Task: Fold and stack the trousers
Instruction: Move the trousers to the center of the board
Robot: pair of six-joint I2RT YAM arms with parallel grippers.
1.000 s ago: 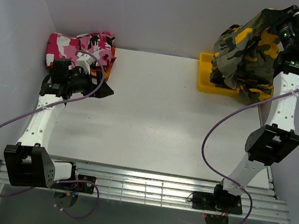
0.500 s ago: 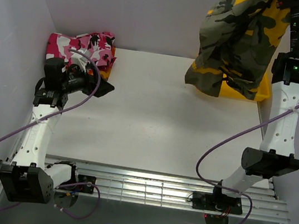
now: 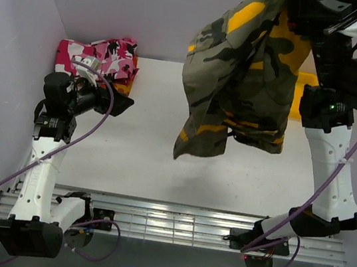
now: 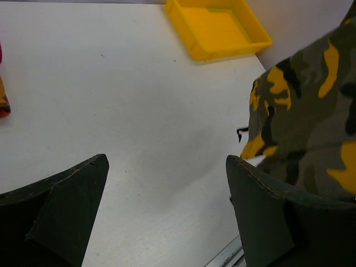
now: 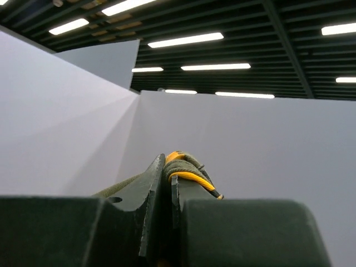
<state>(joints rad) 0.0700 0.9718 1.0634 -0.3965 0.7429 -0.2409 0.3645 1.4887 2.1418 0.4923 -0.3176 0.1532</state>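
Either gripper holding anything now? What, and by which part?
The right gripper is shut on the trousers, pinching a bunched edge at their top; the rest hangs down. The left gripper is open, holding nothing.

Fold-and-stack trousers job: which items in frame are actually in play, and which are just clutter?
In play:
- olive, yellow-orange and black camouflage cloth trousers, hanging in the air
- right claw, shut on the cloth
- left claw, open, holding nothing

Lying about:
- pink, white and black camouflage garment, at the table's far left
- yellow plastic tray, nothing in it
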